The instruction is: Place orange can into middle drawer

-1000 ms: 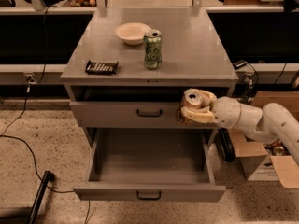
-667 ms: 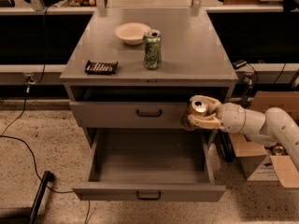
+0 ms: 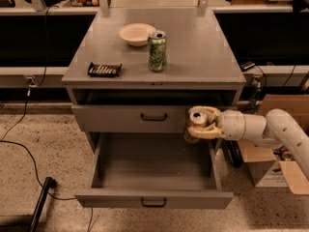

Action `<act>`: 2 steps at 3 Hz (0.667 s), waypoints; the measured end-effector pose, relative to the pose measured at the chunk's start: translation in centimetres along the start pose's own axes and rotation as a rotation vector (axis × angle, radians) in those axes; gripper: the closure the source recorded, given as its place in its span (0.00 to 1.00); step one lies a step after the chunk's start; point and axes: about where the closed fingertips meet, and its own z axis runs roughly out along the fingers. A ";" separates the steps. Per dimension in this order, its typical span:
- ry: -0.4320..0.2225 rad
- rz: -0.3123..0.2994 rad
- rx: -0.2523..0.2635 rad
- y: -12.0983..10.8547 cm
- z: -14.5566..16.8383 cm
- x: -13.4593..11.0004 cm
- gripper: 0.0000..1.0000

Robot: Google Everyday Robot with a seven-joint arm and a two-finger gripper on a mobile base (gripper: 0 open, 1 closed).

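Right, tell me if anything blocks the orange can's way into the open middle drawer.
Nothing visible does. The gripper holds the orange can just above the middle drawer's right rear corner; the drawer is pulled out and no object shows inside it.

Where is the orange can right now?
In the camera view, the gripper holds the orange can on the right, above the right edge of the open middle drawer.
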 end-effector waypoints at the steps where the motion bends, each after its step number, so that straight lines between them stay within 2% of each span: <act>1: 0.206 -0.030 -0.076 1.9 -0.8 6.0 1.00; 2: 0.304 -0.034 -0.114 3.5 -2.7 10.6 1.00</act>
